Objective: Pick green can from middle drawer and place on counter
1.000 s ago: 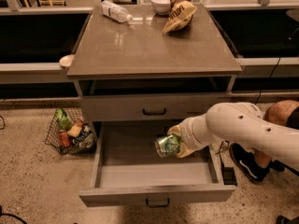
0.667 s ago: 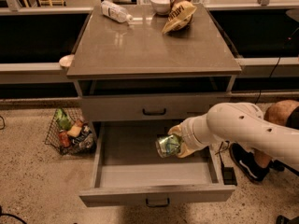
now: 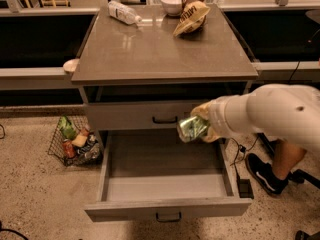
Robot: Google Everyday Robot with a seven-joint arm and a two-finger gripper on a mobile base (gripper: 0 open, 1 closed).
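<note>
The green can [image 3: 192, 128] is held on its side in my gripper [image 3: 202, 125], lifted above the right part of the open middle drawer [image 3: 165, 186] and level with the closed top drawer front. My white arm reaches in from the right. The gripper is shut on the can, its yellowish fingers wrapped around the can's right end. The drawer's grey tray interior shows nothing else in it. The grey-brown counter [image 3: 150, 54] lies above and behind the can.
On the counter's far edge lie a clear plastic bottle [image 3: 124, 12], a white bowl [image 3: 172, 4] and a chip bag [image 3: 192, 15]. A wire basket of items [image 3: 75, 141] stands on the floor left of the cabinet. A person's leg and shoe [image 3: 267, 171] are at the right.
My gripper has lifted the green can up out of the middle drawer, from inside the tray to the level of the top drawer front.
</note>
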